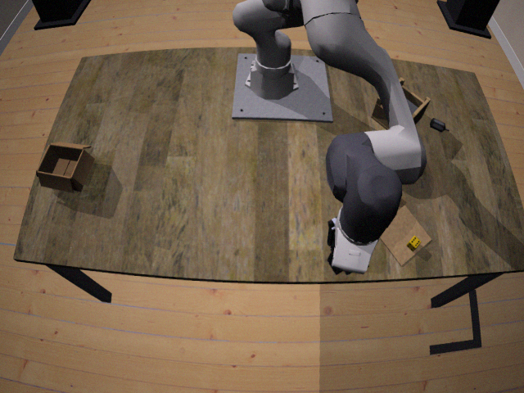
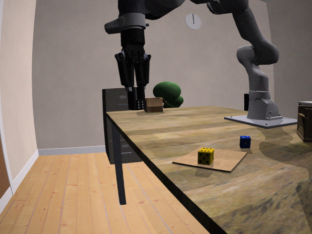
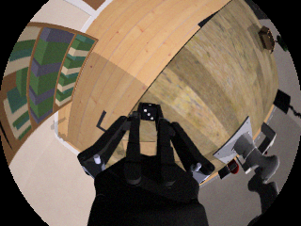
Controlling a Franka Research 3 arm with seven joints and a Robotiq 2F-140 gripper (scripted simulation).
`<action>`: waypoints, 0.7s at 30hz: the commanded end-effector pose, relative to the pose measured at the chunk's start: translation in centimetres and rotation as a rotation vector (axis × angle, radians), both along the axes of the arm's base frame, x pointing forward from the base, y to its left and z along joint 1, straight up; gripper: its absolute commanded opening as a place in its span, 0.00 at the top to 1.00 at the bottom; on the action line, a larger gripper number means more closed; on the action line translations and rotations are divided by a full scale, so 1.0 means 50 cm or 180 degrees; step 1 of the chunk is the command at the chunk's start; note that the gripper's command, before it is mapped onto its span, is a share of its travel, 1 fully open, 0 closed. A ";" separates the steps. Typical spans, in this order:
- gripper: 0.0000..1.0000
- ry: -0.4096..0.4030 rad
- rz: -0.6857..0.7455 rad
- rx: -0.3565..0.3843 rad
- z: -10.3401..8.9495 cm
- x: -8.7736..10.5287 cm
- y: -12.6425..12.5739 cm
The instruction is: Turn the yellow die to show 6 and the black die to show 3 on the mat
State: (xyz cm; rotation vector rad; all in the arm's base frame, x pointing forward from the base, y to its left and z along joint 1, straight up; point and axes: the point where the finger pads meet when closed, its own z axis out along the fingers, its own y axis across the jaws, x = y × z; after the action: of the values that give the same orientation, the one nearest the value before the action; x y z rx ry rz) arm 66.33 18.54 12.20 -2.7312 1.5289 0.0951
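My gripper [image 1: 338, 270] [image 2: 136, 100] [image 3: 149, 108] is shut on the black die [image 2: 140, 104] [image 3: 149, 113], held in the air over the table's front part, left of the mat in the top view. The die's side towards the exterior camera seems to show 6; the wrist view shows white pips, apparently 3, on the face towards it. The yellow die [image 1: 413, 242] [image 2: 205, 156] sits flat on the tan mat [image 1: 397, 228] [image 2: 226, 161], apparently with 6 on top. The blue die [image 2: 245, 142] sits flat on the table behind the mat, apparently with 2 on top; the arm hides it in the top view.
An open brown box [image 1: 59, 182] [image 2: 154, 104] stands at the far left of the table. A wooden open container [image 1: 418, 110] [image 2: 304, 123] stands right of the robot's base, partly behind the arm. A small dark object [image 1: 438, 124] lies beside it. The table's front edge is near the gripper.
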 end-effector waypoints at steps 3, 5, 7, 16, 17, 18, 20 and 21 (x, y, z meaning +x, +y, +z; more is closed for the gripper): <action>0.76 -0.0066 0.0684 0.0026 0.002 -0.014 0.035; 0.76 -0.0071 0.0818 0.0029 0.002 -0.021 0.048; 0.76 -0.0076 0.0961 0.0031 0.002 -0.029 0.061; 0.76 -0.0096 0.1547 0.0040 0.003 -0.062 0.115; 0.76 -0.0096 0.1548 0.0040 0.003 -0.062 0.115; 0.76 -0.0101 0.1669 0.0042 0.003 -0.069 0.125; 0.76 -0.0105 0.1810 0.0044 0.003 -0.078 0.138; 0.76 -0.0108 0.1878 0.0044 0.003 -0.082 0.144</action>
State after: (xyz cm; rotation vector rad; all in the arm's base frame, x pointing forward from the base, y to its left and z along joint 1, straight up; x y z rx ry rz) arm 62.46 25.12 12.25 -2.9981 0.8962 0.0791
